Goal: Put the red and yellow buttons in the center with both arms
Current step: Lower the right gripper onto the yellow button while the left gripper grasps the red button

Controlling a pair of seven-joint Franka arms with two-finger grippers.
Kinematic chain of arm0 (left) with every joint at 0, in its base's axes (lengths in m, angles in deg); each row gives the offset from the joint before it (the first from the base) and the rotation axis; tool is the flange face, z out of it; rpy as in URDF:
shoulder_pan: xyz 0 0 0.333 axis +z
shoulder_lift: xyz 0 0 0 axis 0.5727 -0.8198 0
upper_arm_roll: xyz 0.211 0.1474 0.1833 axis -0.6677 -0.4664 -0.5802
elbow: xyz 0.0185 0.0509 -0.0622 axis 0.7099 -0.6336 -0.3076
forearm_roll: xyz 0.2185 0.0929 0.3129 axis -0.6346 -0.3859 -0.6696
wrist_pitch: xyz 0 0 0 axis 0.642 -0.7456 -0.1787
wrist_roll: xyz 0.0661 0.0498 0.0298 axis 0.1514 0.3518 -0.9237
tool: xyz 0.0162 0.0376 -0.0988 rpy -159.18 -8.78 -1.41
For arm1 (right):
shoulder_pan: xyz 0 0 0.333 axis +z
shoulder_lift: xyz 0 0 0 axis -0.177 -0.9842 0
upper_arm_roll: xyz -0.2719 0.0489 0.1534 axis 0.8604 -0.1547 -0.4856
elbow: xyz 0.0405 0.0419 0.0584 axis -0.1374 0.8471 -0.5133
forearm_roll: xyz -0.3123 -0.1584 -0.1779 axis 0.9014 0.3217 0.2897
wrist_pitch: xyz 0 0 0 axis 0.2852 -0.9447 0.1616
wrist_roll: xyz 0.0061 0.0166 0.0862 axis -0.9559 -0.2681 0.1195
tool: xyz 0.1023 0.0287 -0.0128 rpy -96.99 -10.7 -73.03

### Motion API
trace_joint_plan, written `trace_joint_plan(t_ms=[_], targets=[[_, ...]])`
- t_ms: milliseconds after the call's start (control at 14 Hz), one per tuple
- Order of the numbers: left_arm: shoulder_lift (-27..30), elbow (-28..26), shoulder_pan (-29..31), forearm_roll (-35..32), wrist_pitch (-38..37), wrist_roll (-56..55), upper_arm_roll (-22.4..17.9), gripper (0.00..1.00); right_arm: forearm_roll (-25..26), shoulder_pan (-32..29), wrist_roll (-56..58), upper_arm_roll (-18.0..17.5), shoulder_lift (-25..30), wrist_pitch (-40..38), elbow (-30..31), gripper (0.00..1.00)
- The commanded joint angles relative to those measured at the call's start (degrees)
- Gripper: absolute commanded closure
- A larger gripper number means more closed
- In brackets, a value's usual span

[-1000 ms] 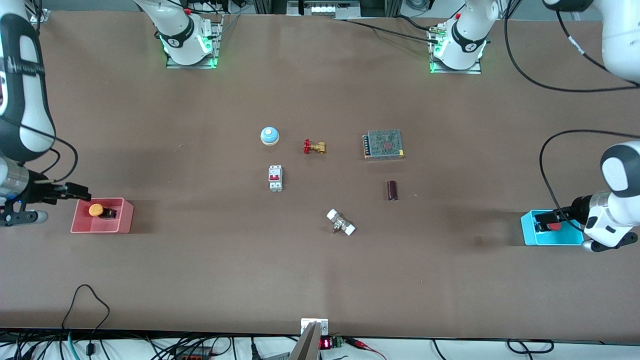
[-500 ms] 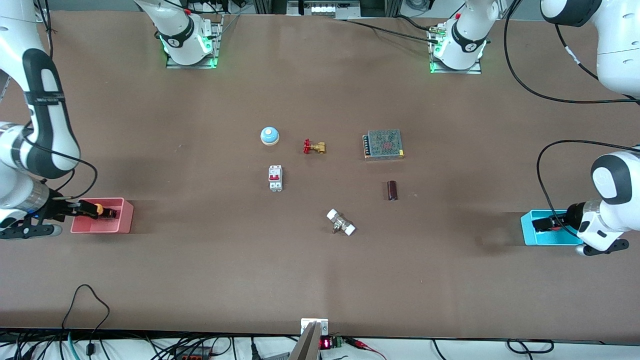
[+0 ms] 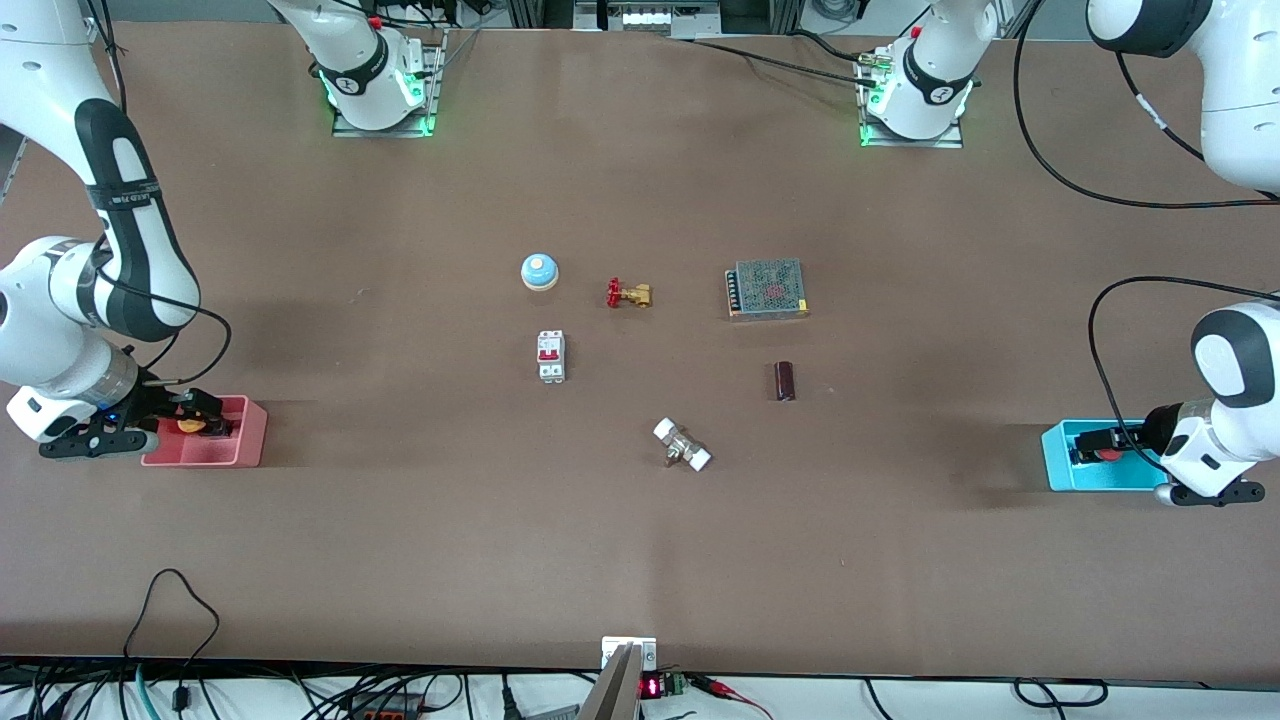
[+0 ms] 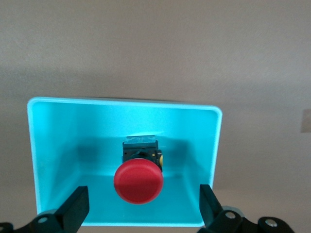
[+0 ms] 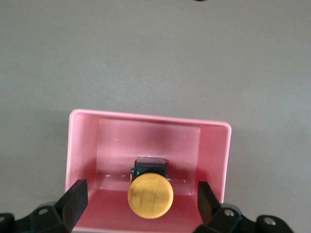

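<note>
The yellow button (image 3: 188,425) lies in the pink bin (image 3: 205,447) at the right arm's end of the table. My right gripper (image 3: 196,414) is open at that bin, its fingers on either side of the yellow cap (image 5: 150,196) and apart from it. The red button (image 3: 1107,455) lies in the light blue bin (image 3: 1095,472) at the left arm's end. My left gripper (image 3: 1098,441) is open at that bin, its fingers on either side of the red cap (image 4: 138,182) and not touching it. The center (image 3: 640,390) holds small hardware parts.
In the middle of the table lie a blue-and-white bell (image 3: 539,271), a brass valve (image 3: 629,294), a white breaker (image 3: 551,356), a meshed power supply (image 3: 767,288), a dark cylinder (image 3: 785,381) and a white-ended fitting (image 3: 682,445).
Both grippers have come in over their bins and lowered. The right gripper now straddles the yellow button; the left gripper sits lower at the red button.
</note>
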Motion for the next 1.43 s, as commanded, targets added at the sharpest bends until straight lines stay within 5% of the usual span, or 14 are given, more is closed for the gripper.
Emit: trace_joint_plan(t_ms=[0,714,1071,1357], targets=[[-1.2,1.6,0.3,-1.8,0.0,1.7,0.2,0.00,0.9,-0.9,-1.0,-0.9,1.8,2.1,2.8,0.00],[-3.4,1.7,0.2,-1.8,1.7,2.8,-0.7,0.01,2.3,-1.8,-1.0,-1.1,-1.5,6.1,2.4,0.00],[-3.5,1.7,-0.1,-4.0,1.6,2.7,-0.7,0.30,2.2,-2.5,-1.0,-2.1,-1.7,6.0,2.4,0.02],[-3.5,1.7,-0.4,-4.1,1.6,2.6,-0.7,0.47,2.3,-2.5,-0.2,-2.2,-1.7,5.9,2.3,0.29]])
